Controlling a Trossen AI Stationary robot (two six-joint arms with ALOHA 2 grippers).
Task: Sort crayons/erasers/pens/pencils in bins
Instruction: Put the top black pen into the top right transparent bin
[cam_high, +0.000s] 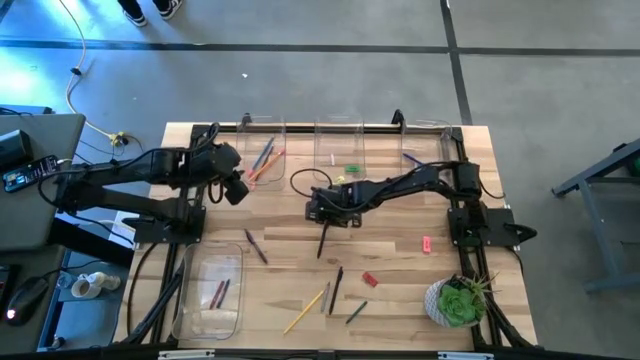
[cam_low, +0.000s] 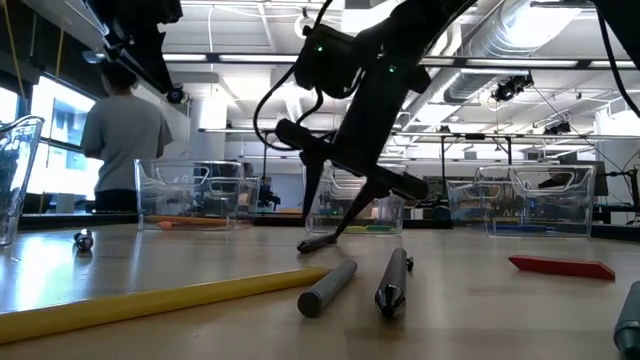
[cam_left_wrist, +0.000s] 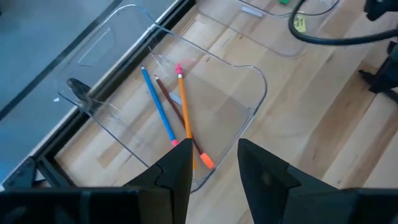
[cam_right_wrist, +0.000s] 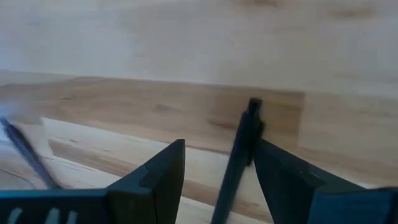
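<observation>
Right claw (cam_high: 326, 215) near the middle of the surface (cam_high: 400, 270), part open around the end of a black pen (cam_high: 323, 240), not yet gripping it. Pen lying flat on the wood. Best to close on it first, then lift straight up so the tip does not drag. Then carry slowly toward the back bins (cam_high: 345, 150), likely the right one with a dark stick inside. Keep the pinch firm, since a hold that close to the end lets the pen swing. Lower inside the walls before letting go. Left claw (cam_left_wrist: 211, 165) part open, waiting over the pencil bin (cam_left_wrist: 245, 102).
</observation>
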